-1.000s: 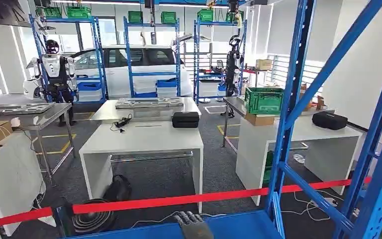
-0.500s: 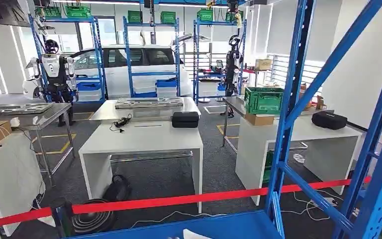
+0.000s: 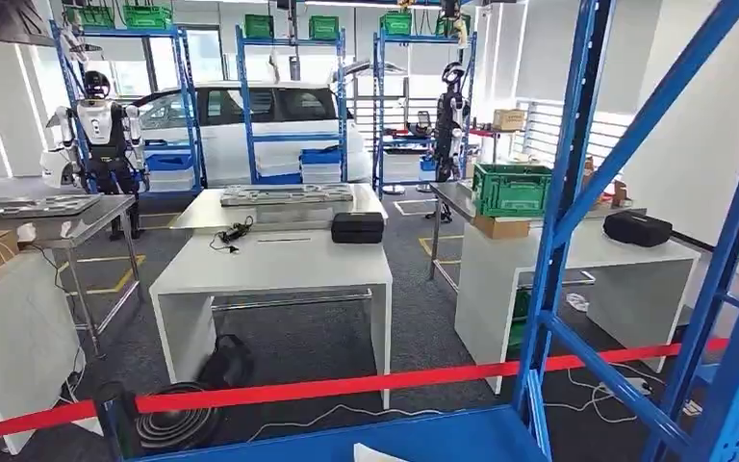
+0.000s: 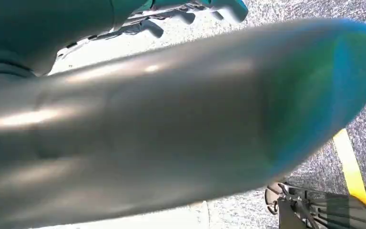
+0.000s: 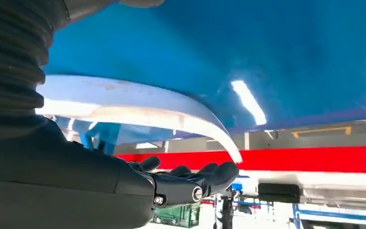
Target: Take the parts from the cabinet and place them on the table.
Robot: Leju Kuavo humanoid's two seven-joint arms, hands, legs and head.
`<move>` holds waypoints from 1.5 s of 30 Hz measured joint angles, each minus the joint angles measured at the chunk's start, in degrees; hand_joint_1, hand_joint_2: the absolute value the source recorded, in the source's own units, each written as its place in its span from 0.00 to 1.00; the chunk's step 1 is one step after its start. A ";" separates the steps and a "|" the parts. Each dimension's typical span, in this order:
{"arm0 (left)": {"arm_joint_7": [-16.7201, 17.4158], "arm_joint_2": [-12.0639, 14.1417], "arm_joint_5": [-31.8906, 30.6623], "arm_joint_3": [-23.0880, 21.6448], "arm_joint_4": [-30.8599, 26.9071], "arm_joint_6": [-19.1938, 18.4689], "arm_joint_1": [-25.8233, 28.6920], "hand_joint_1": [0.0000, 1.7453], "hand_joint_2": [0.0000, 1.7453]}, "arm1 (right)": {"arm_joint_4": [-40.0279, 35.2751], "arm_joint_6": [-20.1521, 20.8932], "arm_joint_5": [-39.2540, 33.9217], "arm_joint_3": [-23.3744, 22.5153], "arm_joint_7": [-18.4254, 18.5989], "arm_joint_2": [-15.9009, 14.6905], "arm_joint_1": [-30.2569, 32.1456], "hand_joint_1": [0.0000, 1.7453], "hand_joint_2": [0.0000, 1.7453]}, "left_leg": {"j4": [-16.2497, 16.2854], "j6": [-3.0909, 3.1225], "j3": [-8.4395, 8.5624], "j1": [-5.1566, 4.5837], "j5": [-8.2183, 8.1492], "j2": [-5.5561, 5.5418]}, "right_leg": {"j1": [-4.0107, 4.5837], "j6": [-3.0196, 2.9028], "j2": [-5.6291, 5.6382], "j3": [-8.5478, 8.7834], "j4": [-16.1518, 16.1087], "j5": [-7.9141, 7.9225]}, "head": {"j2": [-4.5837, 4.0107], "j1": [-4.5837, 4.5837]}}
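Right robot hand (image 5: 186,183) above the blue cabinet shelf (image 5: 248,57), fingers stretched out beside a curved white part (image 5: 138,107); grip on it can't be judged. Left robot hand (image 4: 181,14) blurred behind a large grey part (image 4: 171,124); hold unclear. White table (image 3: 274,265) ahead, beyond red tape (image 3: 346,387). Green crate (image 3: 511,190) further right; contents not visible.

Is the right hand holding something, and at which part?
Cannot be told: the right hand reaches to the white curved part near its end, but no closed grip shows.
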 joint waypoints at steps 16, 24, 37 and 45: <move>0.44 -0.13 -0.66 0.20 0.02 -0.87 0.08 0.00 0.00 | -6.05 -2.01 6.75 -4.29 6.01 -6.93 5.09 0.00 1.00 | -0.04 0.04 0.04 -0.02 -0.22 -0.04 | -0.02 -0.06 -0.06 0.09 -0.08 -0.22 | 0.00 0.00; 0.63 0.09 -1.01 0.44 0.00 -2.69 0.05 0.00 0.00 | -8.55 -1.77 10.60 -10.54 7.67 -9.99 8.98 0.00 1.00 | -0.04 0.04 0.18 -0.02 -0.22 -0.03 | -0.02 -0.05 -0.06 0.22 -0.08 -0.22 | 0.00 0.00; 0.57 0.11 -1.07 1.20 0.02 -2.56 0.20 0.00 0.00 | -11.41 0.15 12.24 -17.92 7.41 -12.70 12.51 0.37 1.00 | -0.04 0.05 0.49 -0.02 -0.23 -0.02 | -0.02 -0.02 -0.06 0.53 -0.08 -0.25 | 0.00 0.00; 0.48 0.20 -1.60 1.51 0.00 -2.69 0.19 0.00 0.00 | -10.49 0.31 10.80 -21.25 6.75 -12.57 13.33 0.97 1.00 | -0.04 0.05 0.67 -0.02 -0.23 -0.02 | -0.02 -0.01 -0.08 0.73 -0.08 -0.25 | 0.00 0.00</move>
